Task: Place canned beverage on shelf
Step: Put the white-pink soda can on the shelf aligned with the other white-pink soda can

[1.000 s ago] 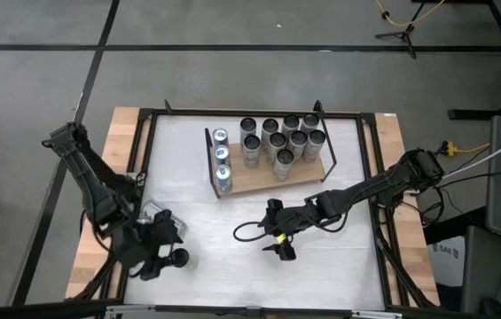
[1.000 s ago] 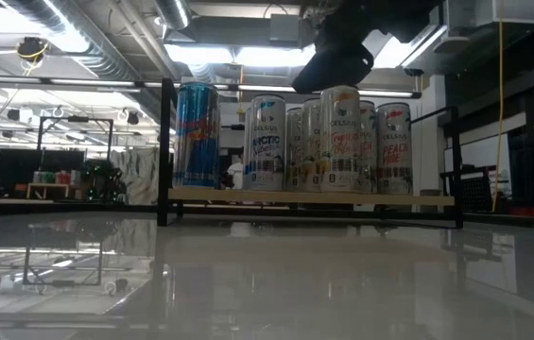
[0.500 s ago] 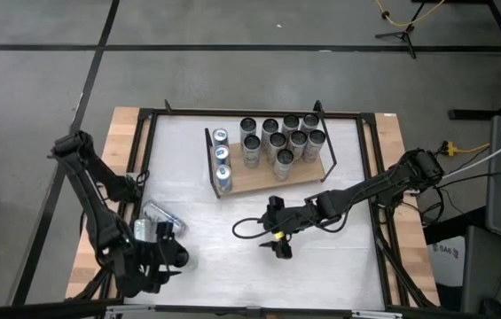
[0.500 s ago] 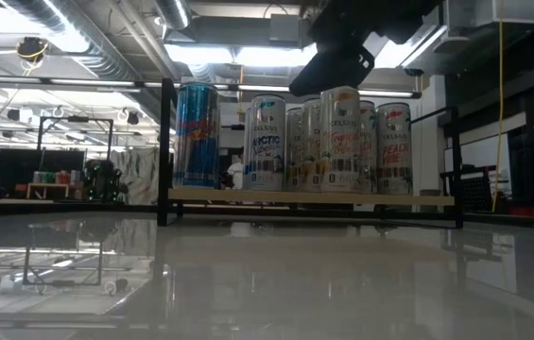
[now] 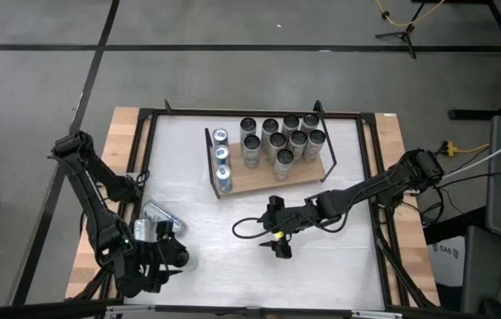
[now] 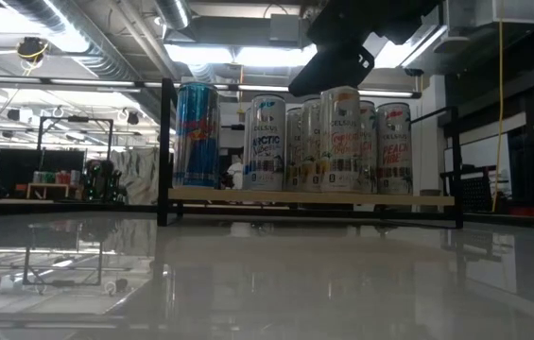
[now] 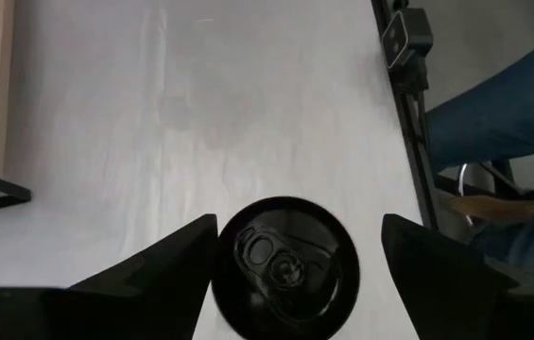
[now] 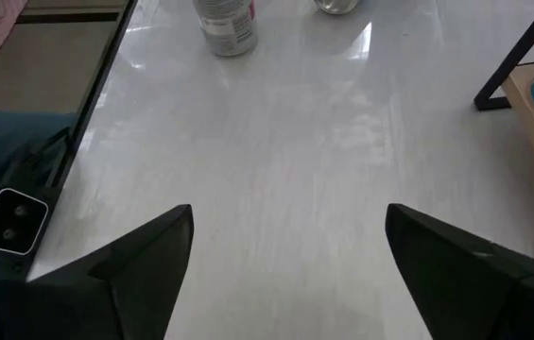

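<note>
The can (image 7: 285, 267) stands upright on the white table's near-left corner, between the spread fingers of the left gripper (image 7: 290, 260), not yet gripped. Smooth, rigid, slippery (probably full); best clasped mid-wall. Right gripper (image 5: 278, 244), fingers apart, waits mid-table before the shelf (image 5: 254, 180).

1 shelf (image 5: 254, 180) holds 12 cans (image 5: 277, 140); 3 cans (image 5: 157, 217) sit off it.

Both arms are dark, almost black, built of slim jointed links with rounded housings. The right arm (image 5: 365, 190) trails a looping black cable and shows a small yellow mark near its end effector (image 5: 278, 246). Each end effector's fingers (image 7: 153, 269) are broad, matte black wedges.
</note>
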Controlling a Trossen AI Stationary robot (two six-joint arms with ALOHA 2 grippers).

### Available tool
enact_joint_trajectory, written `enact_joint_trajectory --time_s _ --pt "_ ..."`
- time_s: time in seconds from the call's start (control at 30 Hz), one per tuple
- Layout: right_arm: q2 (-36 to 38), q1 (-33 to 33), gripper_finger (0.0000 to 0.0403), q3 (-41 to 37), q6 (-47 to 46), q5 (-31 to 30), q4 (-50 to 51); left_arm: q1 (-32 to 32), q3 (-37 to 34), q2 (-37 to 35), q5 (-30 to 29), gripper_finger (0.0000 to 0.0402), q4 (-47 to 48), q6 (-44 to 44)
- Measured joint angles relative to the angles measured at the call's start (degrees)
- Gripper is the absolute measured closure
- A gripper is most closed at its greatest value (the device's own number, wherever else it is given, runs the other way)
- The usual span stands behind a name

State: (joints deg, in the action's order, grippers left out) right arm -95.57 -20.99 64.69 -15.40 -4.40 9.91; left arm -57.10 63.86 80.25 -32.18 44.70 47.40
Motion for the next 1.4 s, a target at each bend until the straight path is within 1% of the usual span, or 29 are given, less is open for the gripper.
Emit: enact_joint_trajectory --time_s 0.33,0.53,0.93,1.1,1.2,1.4 --pt "0.00 0.01 0.0059 0.00 0.00 0.02 0.01 0.00 0.00 0.00 0.35 0.0109 2.28 0.48" --pt "0.00 0.00 0.0059 0.00 0.02 0.04 0.02 0.02 0.00 0.22 2.82 0.0109 2.28 0.53" --pt "0.00 0.01 0.0059 0.00 0.02 0.08 0.03 0.02 0.00 6.68 3.24 0.0109 2.25 0.23" --pt "0.00 0.02 0.0059 0.00 0.04 0.11 0.02 0.57 -0.01 7.66 3.17 0.0111 2.16 0.44" --pt "0.00 0.00 0.0059 0.08 0.07 0.60 0.04 1.24 0.00 7.63 3.33 0.0123 2.03 0.60" --pt "0.80 0.00 0.0059 0.13 0.13 3.38 0.66 3.75 0.02 7.48 5.33 0.0167 1.24 0.89"
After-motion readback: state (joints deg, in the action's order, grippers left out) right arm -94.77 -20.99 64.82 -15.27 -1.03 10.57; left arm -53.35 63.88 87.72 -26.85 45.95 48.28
